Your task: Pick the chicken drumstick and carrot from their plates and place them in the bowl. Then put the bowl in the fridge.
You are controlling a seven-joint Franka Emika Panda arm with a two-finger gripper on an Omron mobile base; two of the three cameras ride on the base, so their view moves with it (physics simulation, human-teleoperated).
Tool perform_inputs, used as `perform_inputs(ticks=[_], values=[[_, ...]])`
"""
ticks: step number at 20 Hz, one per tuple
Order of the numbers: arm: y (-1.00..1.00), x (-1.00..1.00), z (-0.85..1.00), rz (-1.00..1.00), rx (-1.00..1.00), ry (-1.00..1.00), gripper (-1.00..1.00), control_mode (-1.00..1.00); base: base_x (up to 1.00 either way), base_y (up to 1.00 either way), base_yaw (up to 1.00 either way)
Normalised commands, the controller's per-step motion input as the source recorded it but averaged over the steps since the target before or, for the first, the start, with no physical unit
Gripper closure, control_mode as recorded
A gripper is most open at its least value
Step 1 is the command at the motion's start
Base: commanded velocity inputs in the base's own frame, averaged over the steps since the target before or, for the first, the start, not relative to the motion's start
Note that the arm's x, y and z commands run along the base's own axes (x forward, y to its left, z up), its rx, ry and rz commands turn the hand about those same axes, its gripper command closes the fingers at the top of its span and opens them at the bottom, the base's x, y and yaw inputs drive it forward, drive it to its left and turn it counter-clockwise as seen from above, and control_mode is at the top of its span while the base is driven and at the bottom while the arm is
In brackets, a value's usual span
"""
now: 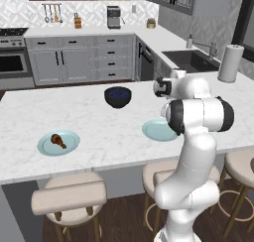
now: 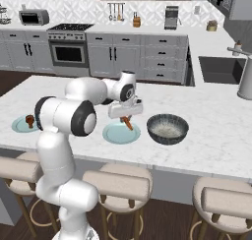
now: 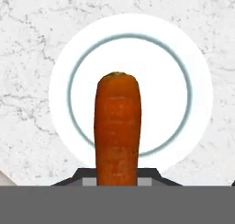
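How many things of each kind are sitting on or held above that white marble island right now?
Flat round pale teal plates: 2
Round deep black bowl with speckled blue inside: 1
Small reddish-brown chicken drumstick, on the far plate: 1
Slim orange carrot, held in the gripper above the near plate: 1
Round deep grey speckled bowl: 1
White paper towel roll: 1
Total: 7

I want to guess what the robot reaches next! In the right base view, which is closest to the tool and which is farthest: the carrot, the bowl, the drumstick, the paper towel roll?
1. carrot: held in the tool, just above its plate.
2. bowl: a little to the right.
3. chicken drumstick: on the far left plate.
4. paper towel roll: far right edge.
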Motion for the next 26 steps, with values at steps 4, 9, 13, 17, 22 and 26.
perform_inputs(ticks=[4, 9, 13, 17, 22, 26], values=[[-0.9, -0.64, 0.56, 0.07, 0.02, 0.01, 1.0, -1.0, 0.0, 0.0, 0.0], [-1.0, -0.26, 0.3, 0.05, 0.06, 0.01, 1.0, -1.0, 0.0, 0.0, 0.0], [-0.85, 0.21, 0.09, 0.07, 0.02, 0.02, 1.0, -1.0, 0.0, 0.0, 0.0], [-0.56, 0.44, 0.0, 0.11, 0.0, 0.0, 1.0, -1.0, 0.0, 0.0, 0.0], [-0.05, 0.09, -0.21, 0.08, 0.0, 0.0, 1.0, -1.0, 0.0, 0.0, 0.0], [-0.04, 0.39, -0.25, 0.04, 0.0, 0.01, 1.0, -1.0, 0.0, 0.0, 0.0]])
